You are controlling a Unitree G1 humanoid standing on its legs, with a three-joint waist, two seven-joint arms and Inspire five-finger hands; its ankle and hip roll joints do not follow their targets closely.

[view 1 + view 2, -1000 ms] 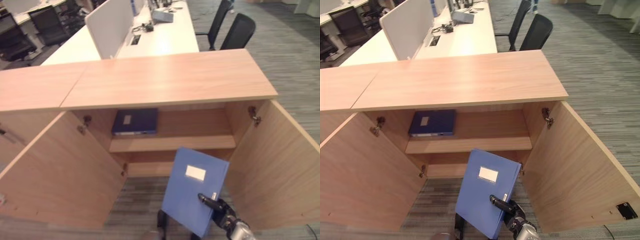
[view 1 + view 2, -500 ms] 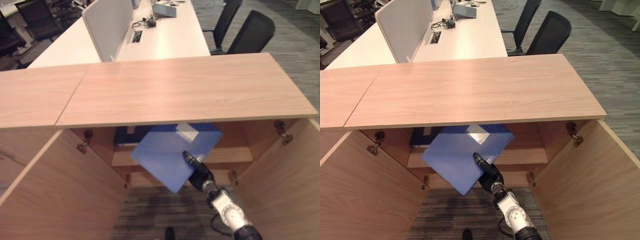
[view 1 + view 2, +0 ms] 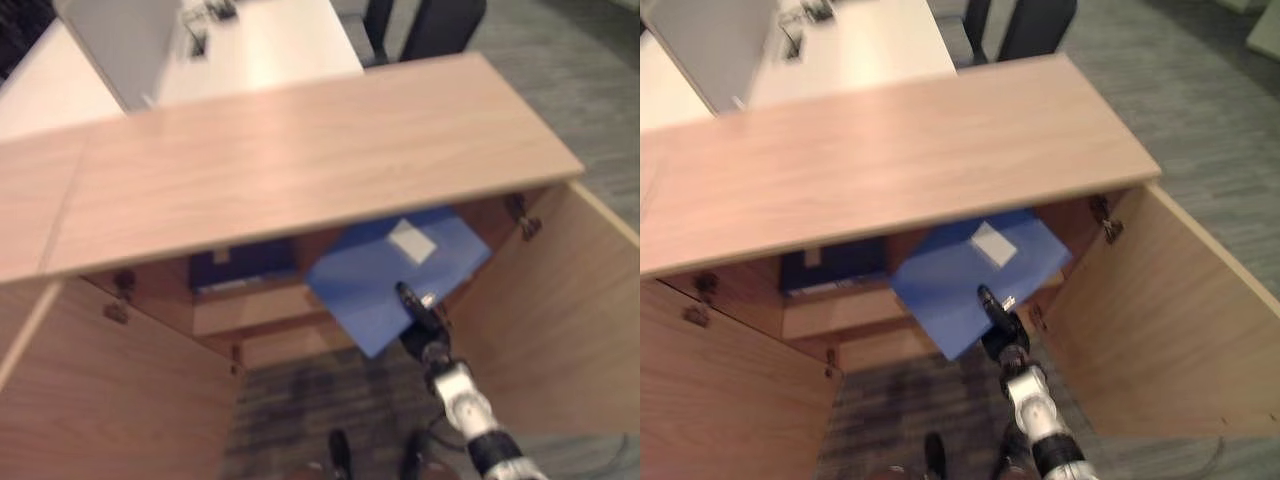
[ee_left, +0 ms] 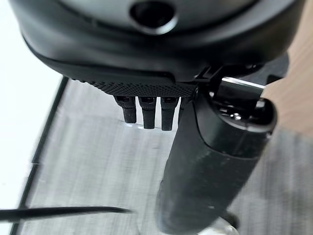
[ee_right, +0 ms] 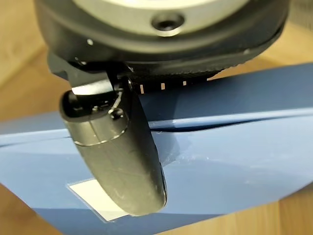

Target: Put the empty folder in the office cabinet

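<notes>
Left eye view: the right hand, thumb clamped on the blue folder, has carried it up from the frame's lower centre, now half under the cabinet top; insertion seems near.

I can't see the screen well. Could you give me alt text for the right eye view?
The robot's right hand pinches a light blue folder and holds it flat at the mouth of an open wooden cabinet. A dark blue folder lies on the shelf inside, to the left, with both doors swung open.
</notes>
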